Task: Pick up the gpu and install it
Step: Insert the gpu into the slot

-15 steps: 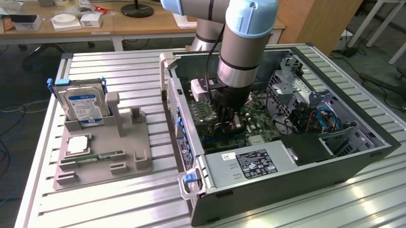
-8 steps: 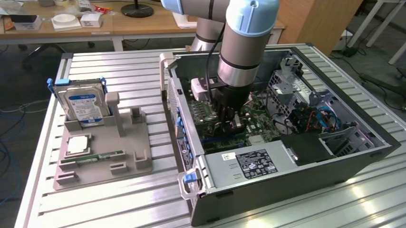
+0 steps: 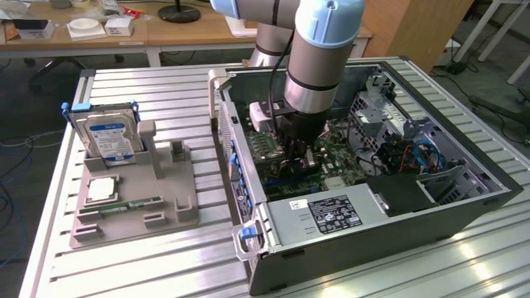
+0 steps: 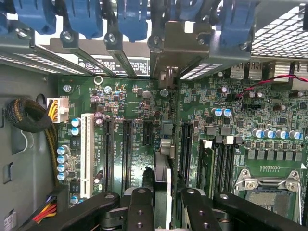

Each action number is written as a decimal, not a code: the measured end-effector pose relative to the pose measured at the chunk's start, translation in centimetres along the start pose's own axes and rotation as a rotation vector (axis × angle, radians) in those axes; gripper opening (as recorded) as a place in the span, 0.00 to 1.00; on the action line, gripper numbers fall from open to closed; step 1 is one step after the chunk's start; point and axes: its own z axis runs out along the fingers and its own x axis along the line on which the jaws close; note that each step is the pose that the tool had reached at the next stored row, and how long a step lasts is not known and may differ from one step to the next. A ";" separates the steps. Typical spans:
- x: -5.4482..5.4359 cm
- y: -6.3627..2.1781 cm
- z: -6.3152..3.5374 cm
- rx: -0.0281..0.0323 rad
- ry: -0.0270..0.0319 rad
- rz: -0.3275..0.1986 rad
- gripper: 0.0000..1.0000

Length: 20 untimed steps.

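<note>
The jaws are clamped on the gpu [image 4: 162, 166], held on edge inside the computer case [image 3: 373, 248], low over the motherboard [image 4: 269, 96] slots, where a slight tilt or offset could jam its connector beside the slot or snag its bracket.

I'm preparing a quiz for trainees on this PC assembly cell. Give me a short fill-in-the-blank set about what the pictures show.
1. The tool is shut on the gpu, holding it ___ the open computer case.
2. The hard drive stands ___ in the grey fixture.
3. The RAM stick lying on that fixture is coloured ___.

Missing words: inside; upright; green.
</note>
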 end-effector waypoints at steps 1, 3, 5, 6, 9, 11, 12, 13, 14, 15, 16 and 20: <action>0.0 -0.04 0.00 -0.0002 0.0001 0.000 0.27; 0.0 -0.15 0.00 -0.0002 0.0002 0.000 0.27; -0.1 -0.16 0.00 -0.0001 0.0002 0.000 0.27; -0.1 -0.17 0.01 0.0001 0.0001 0.000 0.27; -0.1 -0.16 0.01 0.0002 0.0000 0.000 0.27; -0.2 -0.06 0.03 0.0003 0.0000 0.000 0.27; -0.2 0.01 0.03 0.0002 0.0000 0.000 0.27; -0.2 0.05 0.03 0.0003 0.0000 0.000 0.27; -0.2 0.06 0.03 0.0002 0.0000 0.000 0.27; -0.2 0.08 0.03 0.0001 0.0000 0.000 0.27; -0.2 0.08 0.03 0.0002 0.0000 0.000 0.27; -0.2 0.10 0.33 -0.0001 0.0007 0.000 0.27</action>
